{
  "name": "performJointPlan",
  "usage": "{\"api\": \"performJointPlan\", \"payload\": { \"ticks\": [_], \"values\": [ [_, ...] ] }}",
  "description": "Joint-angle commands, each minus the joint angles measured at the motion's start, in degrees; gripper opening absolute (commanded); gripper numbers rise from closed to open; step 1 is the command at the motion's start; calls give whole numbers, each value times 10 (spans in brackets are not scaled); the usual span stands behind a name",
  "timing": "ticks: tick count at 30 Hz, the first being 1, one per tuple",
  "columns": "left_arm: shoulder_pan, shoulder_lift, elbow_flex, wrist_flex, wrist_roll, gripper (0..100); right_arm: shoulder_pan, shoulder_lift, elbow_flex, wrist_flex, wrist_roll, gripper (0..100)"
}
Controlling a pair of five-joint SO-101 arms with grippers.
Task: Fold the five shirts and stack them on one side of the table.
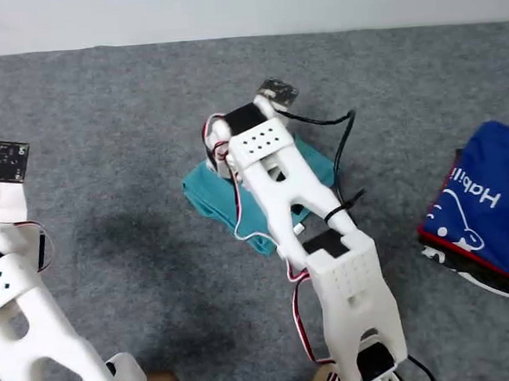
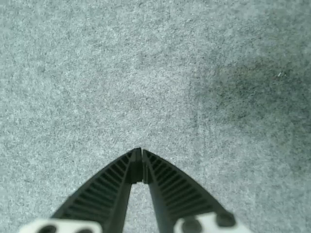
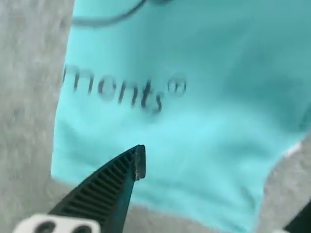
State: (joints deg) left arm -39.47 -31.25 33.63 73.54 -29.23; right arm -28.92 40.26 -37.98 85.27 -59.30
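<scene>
Progress looks well advanced to us: a pile of folded shirts [image 1: 471,262] sits at the right edge of the counter [image 1: 103,113] in the high view. A blue shirt [image 1: 496,184] is on top, with red, dark and white layers showing beneath it, though we cannot count how many garments those layers make. The teal shirt [image 1: 210,197] lies well apart from that pile, near the middle of the counter. It is already gathered into a compact rectangle, with the right arm [image 1: 328,255] stretched over it. In the right wrist view the right arm's jaws stand spread wide above the teal shirt [image 3: 194,121], holding nothing. The left arm [image 1: 24,308] is off at the other side over bare grey counter [image 2: 146,73], and the left arm's jaws are pressed together tip to tip, empty. We judge that what remains is to tidy the teal fold, if it needs it, and carry it across onto the pile.
</scene>
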Motion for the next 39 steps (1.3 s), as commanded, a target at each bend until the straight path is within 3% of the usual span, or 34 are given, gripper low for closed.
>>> {"api": "performJointPlan", "payload": {
  "ticks": [1, 10, 17, 23, 26, 39],
  "values": [
    [4, -11, -7, -6, 0, 6, 40, 14, -3, -44, -14, 504],
    [4, -10, -3, -9, 0, 6, 80, 84, -3, -131, -11, 490],
    [4, -10, 22, -33, -22, 6, 78, 135, -4, -182, -4, 263],
    [4, -10, 22, -42, -33, 6, 80, 138, -13, -170, 34, 125],
    [4, -10, 21, -49, -33, 6, 84, 138, -40, -143, 63, 6],
    [4, -11, 17, -46, -40, 6, 139, 139, -368, 168, 179, 9]
  ]
}}
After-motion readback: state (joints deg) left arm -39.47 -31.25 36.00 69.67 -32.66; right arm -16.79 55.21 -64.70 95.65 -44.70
